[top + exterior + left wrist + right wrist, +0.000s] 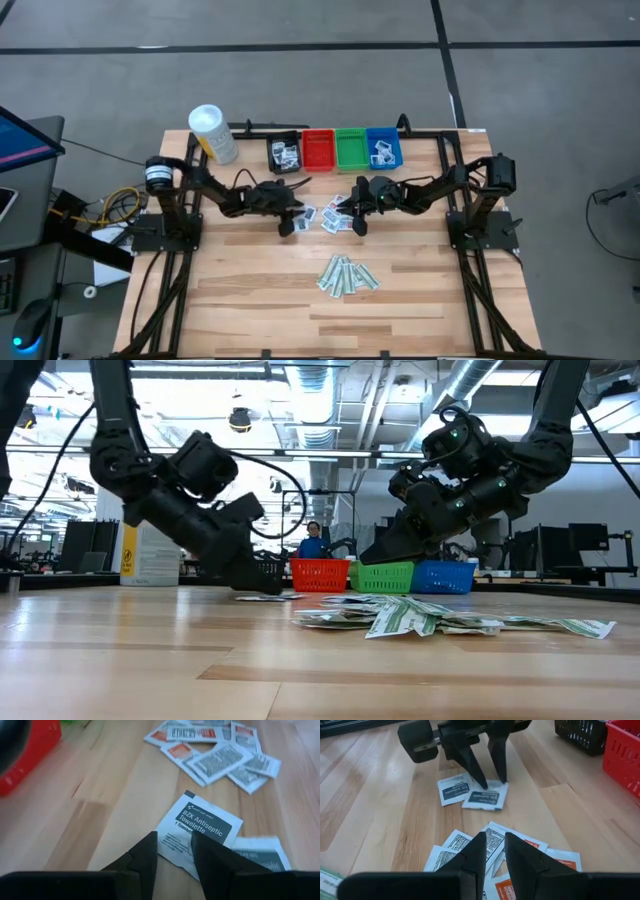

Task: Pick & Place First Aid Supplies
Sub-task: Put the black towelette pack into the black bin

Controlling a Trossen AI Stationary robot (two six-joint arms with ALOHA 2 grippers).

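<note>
Your left pincer point(174, 854), spread, straddles a thin, floppy towelette packet point(200, 832); pinch its raised edge off the surface point(100, 820).

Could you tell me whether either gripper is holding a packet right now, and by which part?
Neither holds anything. The open left gripper straddles an edge of the towelette packet, which lies flat on the table. The right gripper hangs empty.

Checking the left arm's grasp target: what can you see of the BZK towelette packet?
The BZK towelette packet is a flat white squarish paper sachet with a dark printed panel, lying flat on the wooden table. It overlaps a second similar packet. The left gripper stands over its edge, jaws open astride it.
</note>
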